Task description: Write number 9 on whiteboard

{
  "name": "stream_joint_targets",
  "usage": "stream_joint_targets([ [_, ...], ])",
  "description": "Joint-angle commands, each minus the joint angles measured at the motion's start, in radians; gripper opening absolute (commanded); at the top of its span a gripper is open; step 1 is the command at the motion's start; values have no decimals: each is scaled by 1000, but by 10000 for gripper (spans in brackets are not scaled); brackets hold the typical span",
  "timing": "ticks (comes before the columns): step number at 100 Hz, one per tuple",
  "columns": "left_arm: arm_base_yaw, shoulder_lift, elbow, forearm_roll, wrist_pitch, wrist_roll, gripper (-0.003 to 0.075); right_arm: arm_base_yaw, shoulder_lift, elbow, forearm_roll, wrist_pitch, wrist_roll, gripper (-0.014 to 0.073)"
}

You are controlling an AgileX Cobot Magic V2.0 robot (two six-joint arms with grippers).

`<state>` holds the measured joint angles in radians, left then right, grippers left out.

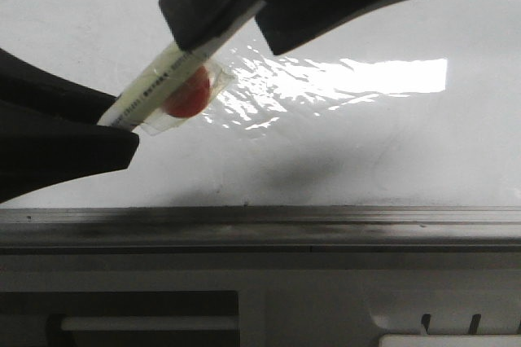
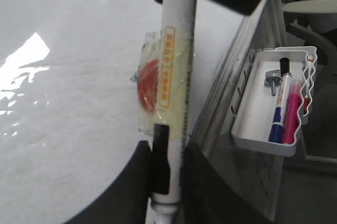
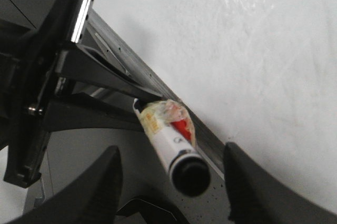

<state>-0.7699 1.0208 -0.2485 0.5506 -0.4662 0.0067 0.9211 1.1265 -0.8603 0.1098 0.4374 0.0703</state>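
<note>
The marker [image 2: 171,77] has an orange label [image 2: 167,66] with tiny print on it, too small to read. No other words or numbers can be read.

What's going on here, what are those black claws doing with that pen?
The left hand is clamped on a white marker that has a red disc taped to its barrel, holding it over the whiteboard. The right hand is open, its fingers on either side of the marker's black end without gripping it. No number 9 shows on the board yet.
</note>
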Motion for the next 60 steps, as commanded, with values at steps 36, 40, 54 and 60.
stream_joint_targets([
  [36, -6, -14, -26, -1, -86, -7, -20, 4, 12, -37, 10, -112, -10, 20],
  [40, -6, -14, -26, -3, -86, -7, -20, 4, 12, -37, 10, -112, -10, -46],
  [54, -6, -14, -26, -5, -86, -7, -11, 4, 12, -37, 19, -112, -10, -76],
  [60, -6, -14, -26, -5, -86, -7, 34, 4, 12, -37, 19, -112, -10, -76],
])
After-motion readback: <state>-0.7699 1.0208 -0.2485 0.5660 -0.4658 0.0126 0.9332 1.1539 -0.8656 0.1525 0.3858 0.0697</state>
